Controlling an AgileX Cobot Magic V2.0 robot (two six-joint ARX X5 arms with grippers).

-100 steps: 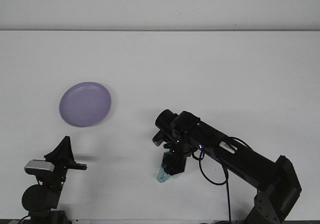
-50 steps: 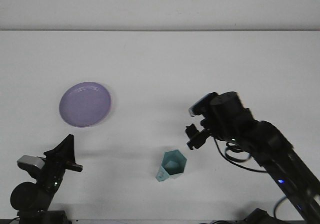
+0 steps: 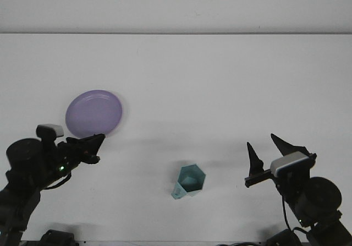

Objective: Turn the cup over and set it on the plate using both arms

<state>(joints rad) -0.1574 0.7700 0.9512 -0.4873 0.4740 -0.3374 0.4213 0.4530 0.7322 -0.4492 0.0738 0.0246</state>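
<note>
**Cup upright, transfer to plate outstanding**

While the teal cup point(image 3: 190, 181) stands mouth-up on the table point(image 3: 220, 81), we judge the flip done and placement pending. Our right gripper point(image 3: 269, 153), fingers spread and empty, sits right of it. Our left gripper point(image 3: 91, 147) reads unclear, just below the purple plate point(image 3: 94, 114). Nothing obstructs.

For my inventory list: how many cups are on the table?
1. The single teal plastic cup stands on the white table near the front edge, between the two grippers, right of the round purple plate. Nothing in view could hide another.
</note>
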